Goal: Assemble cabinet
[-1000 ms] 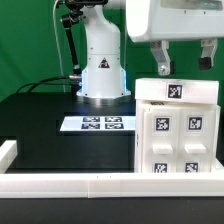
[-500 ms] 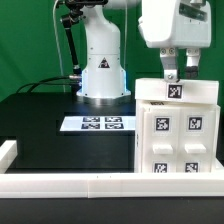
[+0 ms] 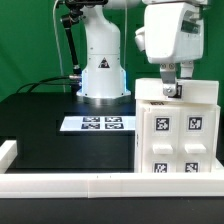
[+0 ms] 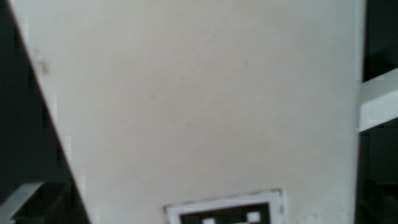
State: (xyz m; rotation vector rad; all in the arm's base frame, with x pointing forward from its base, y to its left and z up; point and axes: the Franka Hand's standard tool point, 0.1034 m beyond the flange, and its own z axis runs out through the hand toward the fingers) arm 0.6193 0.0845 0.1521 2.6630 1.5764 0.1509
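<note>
Exterior view: the gripper (image 3: 173,88) sits on the cabinet (image 3: 177,135) top — cabinet at its six o'clock; jaw spacing cannot be told.

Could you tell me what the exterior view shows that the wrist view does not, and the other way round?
Only the exterior view shows the whole scene: the arm's base, the marker board and the cabinet's tagged front. Only the wrist view shows the cabinet's plain white top surface close up. Both show the cabinet and the gripper down at its top.
</note>
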